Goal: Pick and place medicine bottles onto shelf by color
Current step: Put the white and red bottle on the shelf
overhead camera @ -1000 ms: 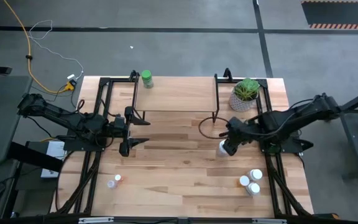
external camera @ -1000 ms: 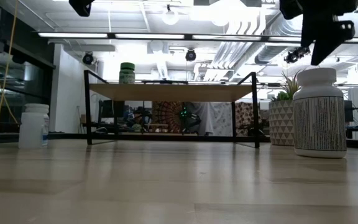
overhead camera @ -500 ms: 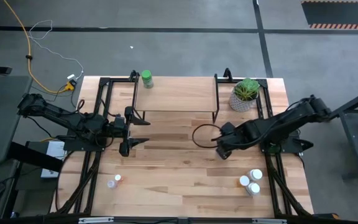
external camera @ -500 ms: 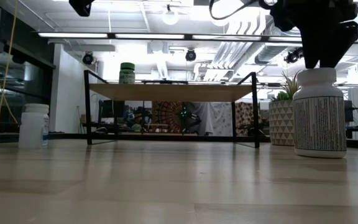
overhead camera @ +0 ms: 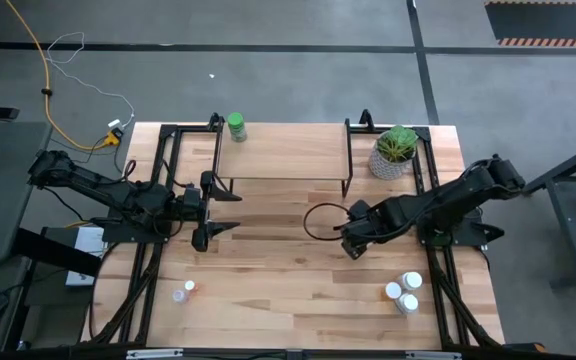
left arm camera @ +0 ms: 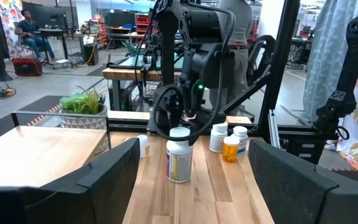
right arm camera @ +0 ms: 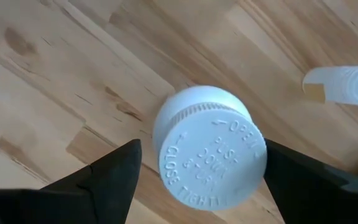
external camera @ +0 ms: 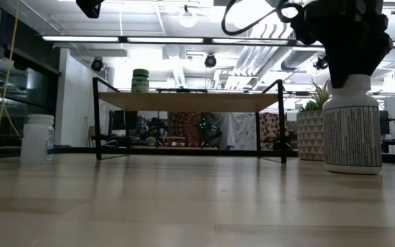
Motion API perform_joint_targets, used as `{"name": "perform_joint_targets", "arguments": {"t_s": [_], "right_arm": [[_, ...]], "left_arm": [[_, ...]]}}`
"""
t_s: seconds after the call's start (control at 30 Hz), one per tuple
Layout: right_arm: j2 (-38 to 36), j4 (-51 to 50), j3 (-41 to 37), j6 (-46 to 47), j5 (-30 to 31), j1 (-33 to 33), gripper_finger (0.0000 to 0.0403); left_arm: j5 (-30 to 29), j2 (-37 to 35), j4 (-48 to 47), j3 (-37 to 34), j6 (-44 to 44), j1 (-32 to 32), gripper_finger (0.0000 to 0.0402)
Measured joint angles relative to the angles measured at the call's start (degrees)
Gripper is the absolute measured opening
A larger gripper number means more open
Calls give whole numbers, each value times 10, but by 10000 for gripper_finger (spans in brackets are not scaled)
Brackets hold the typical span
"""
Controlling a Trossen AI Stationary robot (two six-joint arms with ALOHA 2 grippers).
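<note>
Broadly laid out on the wooden tabletop (overhead camera: 288, 290), largest first. Shelf (overhead camera: 283, 152) standing at the far middle, a light board on thin black legs, with one green-capped bottle (overhead camera: 236, 125) upright on its far left corner. Potted plant (overhead camera: 395, 151) just right of the shelf, near the far right corner of the tabletop. Left end effector (overhead camera: 218, 209) hanging in front of the shelf's left end, fingers spread wide, holding nothing. Right end effector (right arm camera: 197, 180) lowered over the large white bottle (external camera: 352, 130), in front of the shelf's right end; fingers spread on either side of the white cap (right arm camera: 209, 146), a clear gap showing on one side only, so not yet pinching it. Large bottle upright on the tabletop, printed label facing the low camera. Cluster of small bottles (overhead camera: 404, 291) toward the near right edge, well apart from the large one: white caps plus one orange-tinted. Two more small bottles (overhead camera: 183, 293) near the front left, one white-capped, one orange-red, side by side.
</note>
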Motion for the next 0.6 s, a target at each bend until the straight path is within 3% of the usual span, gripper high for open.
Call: {"name": "perform_joint_targets", "arguments": {"t_s": [0.13,0.3,0.43,0.6], "right_arm": [[-1,0,0,-1,5,0,283],[-3,-2,1,-10,-1,0,213],[-2,-12,11,-33,-22,0,210],[-3,-18,93,-113,-40,0,210]], "left_arm": [[0,0,0,0,0,0,291],[0,0,0,0,0,0,291],[0,0,0,0,0,0,291],[0,0,0,0,0,0,291]]}}
